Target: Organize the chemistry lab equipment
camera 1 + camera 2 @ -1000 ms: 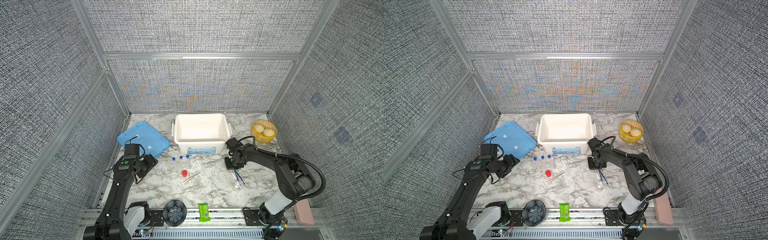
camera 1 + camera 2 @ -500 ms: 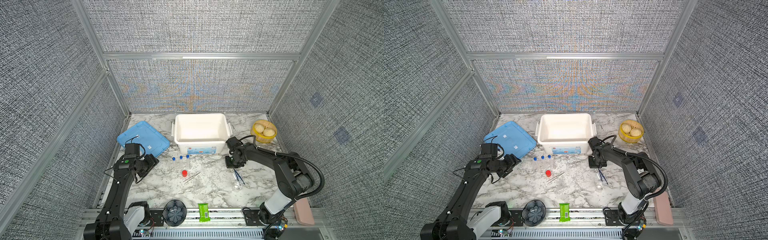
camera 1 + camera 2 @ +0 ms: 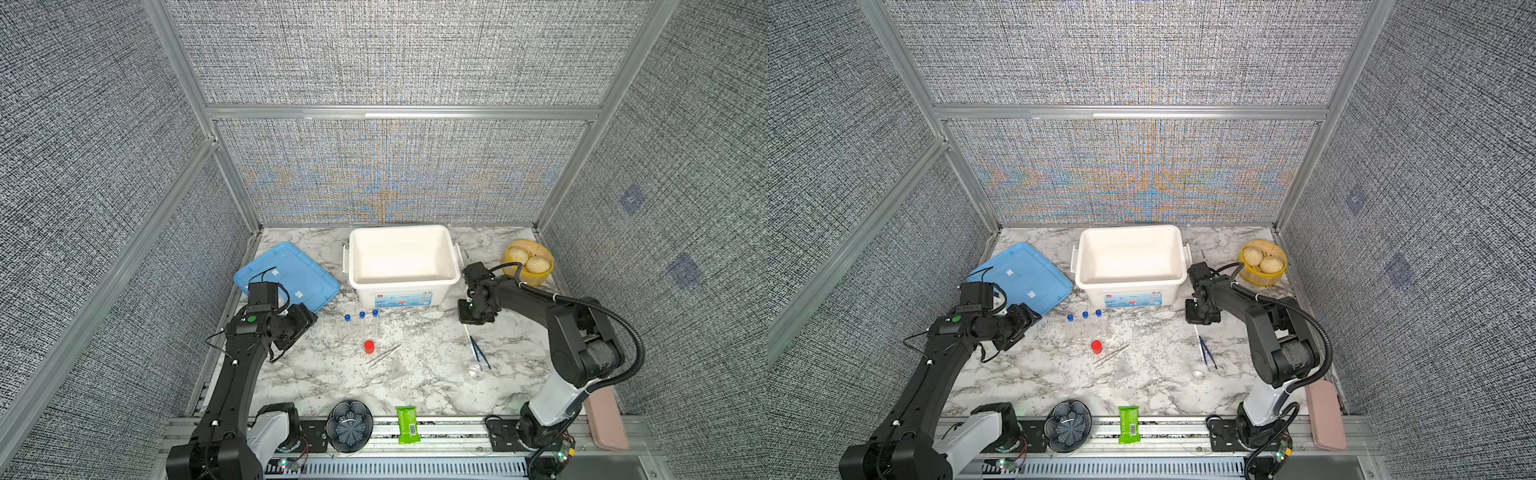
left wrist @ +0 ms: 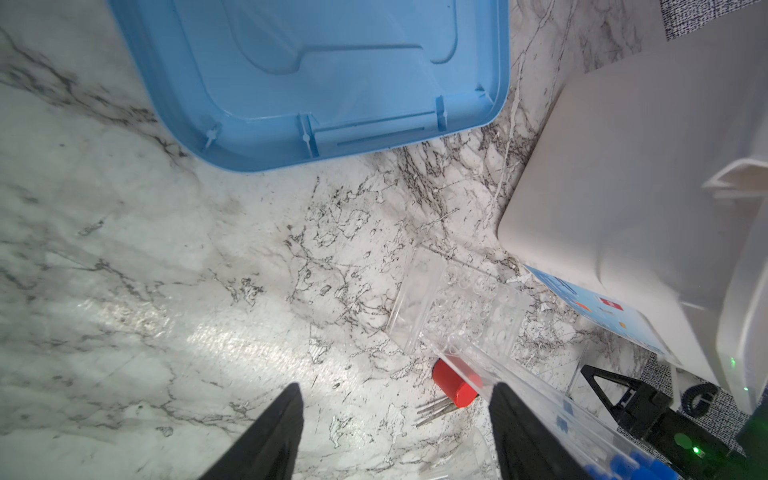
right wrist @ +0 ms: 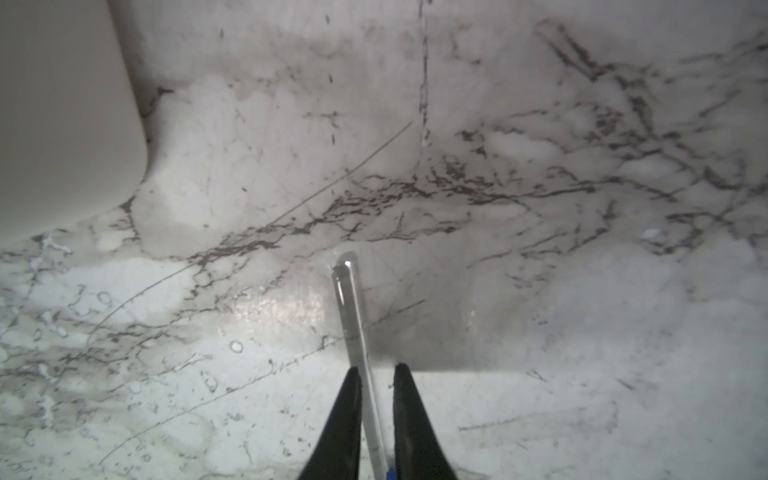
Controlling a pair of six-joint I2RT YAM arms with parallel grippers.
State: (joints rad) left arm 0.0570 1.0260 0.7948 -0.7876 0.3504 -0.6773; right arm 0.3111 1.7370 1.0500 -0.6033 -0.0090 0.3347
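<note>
Three blue-capped tubes (image 3: 362, 322) lie side by side in a clear rack (image 4: 453, 307) in front of the white bin. Just nearer sit the red-capped vial (image 3: 369, 346) and the silver tweezers (image 3: 384, 354). My left gripper (image 3: 305, 322) hovers open to the left of the tubes, holding nothing; in the left wrist view its fingertips (image 4: 293, 388) frame the vial (image 4: 455, 384). My right gripper (image 3: 471, 320) is low on the table with its jaws narrowly apart astride the clear dropper (image 5: 353, 316), a gap showing on one side. The dark blue tweezers (image 3: 480, 353) and a small glass piece (image 3: 476, 371) lie nearer.
An open white bin (image 3: 401, 229) stands at the back centre, with its blue lid (image 3: 286, 274) flat to the left. A yellow bowl of buns (image 3: 528, 262) is at the back right. A dark fluted bowl (image 3: 349, 426) and a green packet (image 3: 407, 424) rest on the front rail.
</note>
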